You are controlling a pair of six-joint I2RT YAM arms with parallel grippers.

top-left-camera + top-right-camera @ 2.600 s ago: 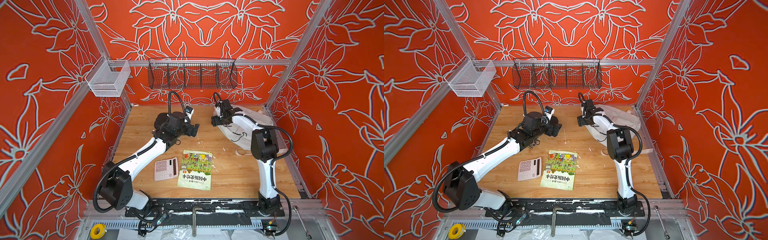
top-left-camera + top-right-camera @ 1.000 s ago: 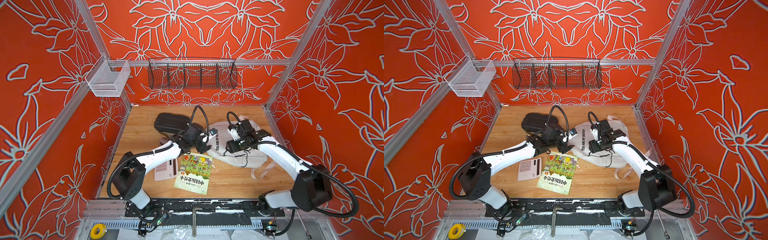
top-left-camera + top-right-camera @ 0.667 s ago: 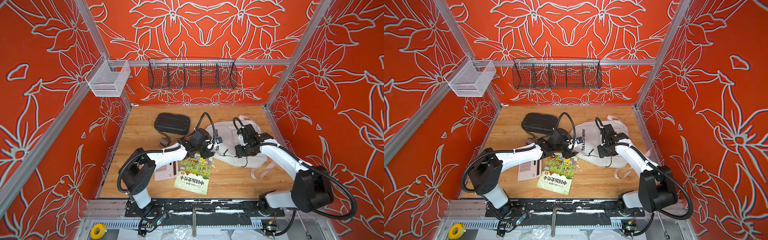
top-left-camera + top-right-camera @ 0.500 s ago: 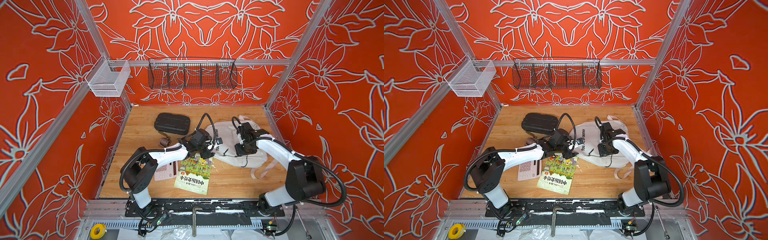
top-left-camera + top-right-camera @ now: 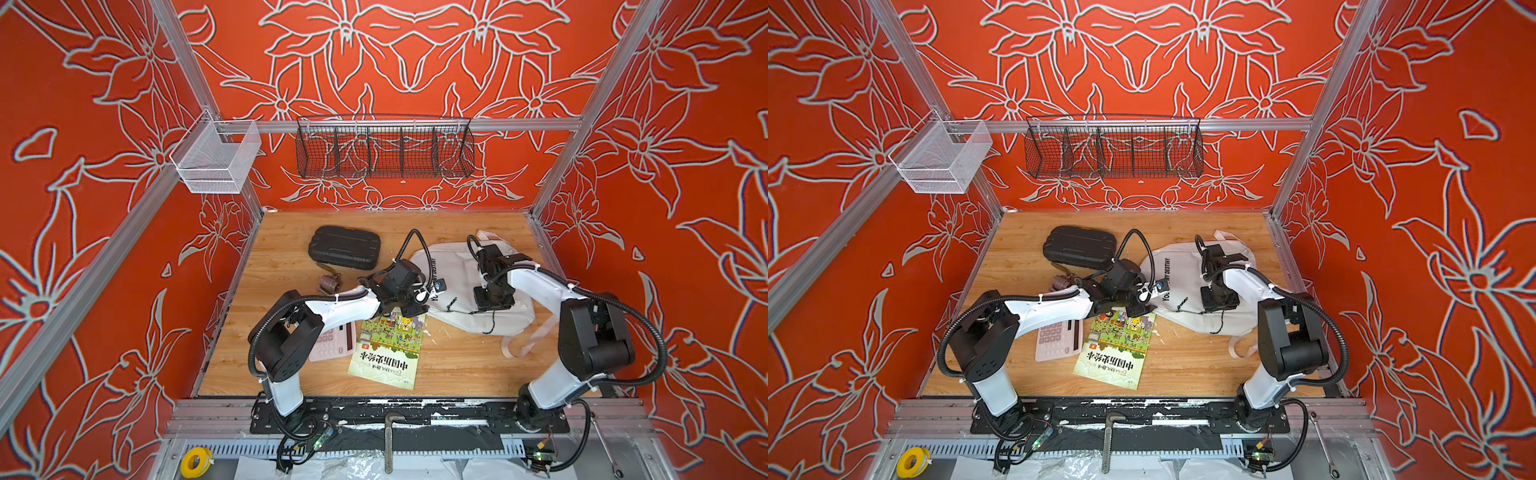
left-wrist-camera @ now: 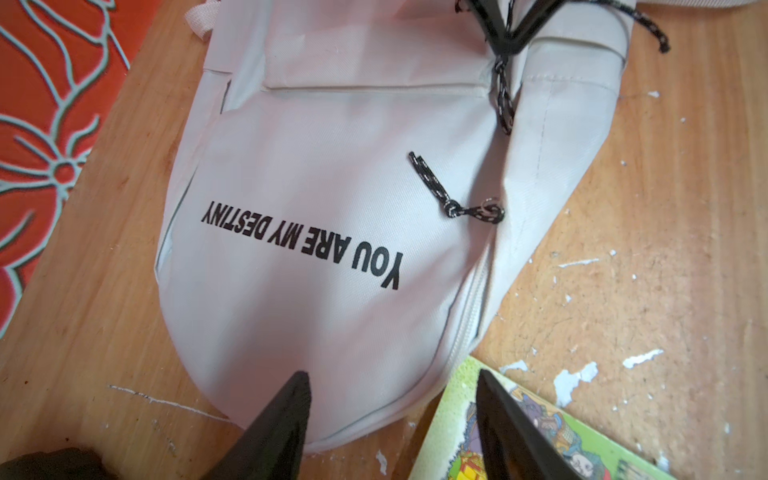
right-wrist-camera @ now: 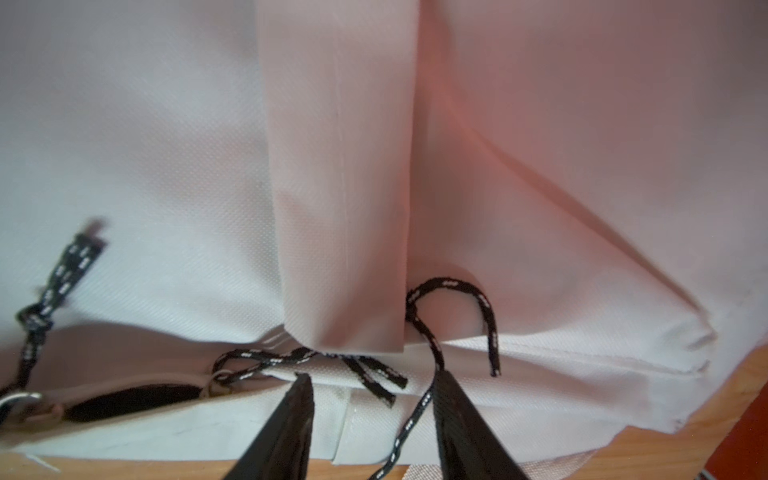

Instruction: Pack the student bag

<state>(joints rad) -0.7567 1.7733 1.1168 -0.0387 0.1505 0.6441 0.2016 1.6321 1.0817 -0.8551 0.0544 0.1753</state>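
Observation:
The student bag (image 5: 455, 270), a white backpack printed "YOU ARE MY DESTINY" (image 6: 303, 245), lies flat at the right middle of the wooden floor in both top views (image 5: 1183, 270). My left gripper (image 6: 390, 376) is open at the bag's rounded end. One fingertip is over the fabric and the other over the corner of a green book (image 6: 461, 399). My right gripper (image 7: 372, 376) is open, low over the bag's zipper edge. Black cord zipper pulls (image 7: 370, 376) lie between its fingers, and one cord runs along a finger. A short dark zipper gap (image 7: 133, 399) shows beside it.
A black hard case (image 5: 345, 247) lies at the back left, with a small brown metal piece (image 5: 329, 284) in front of it. A pink calculator (image 5: 336, 340) and the green book (image 5: 388, 351) lie near the front. Loose white straps (image 5: 523, 345) trail off the bag. A black wire basket (image 5: 384, 147) hangs on the back rail and a white mesh basket (image 5: 216, 160) on the left rail.
My left gripper has slid forward to the bag's rounded end by the book. My right gripper has shifted right across the bag, and its elbow has swung back toward its base.

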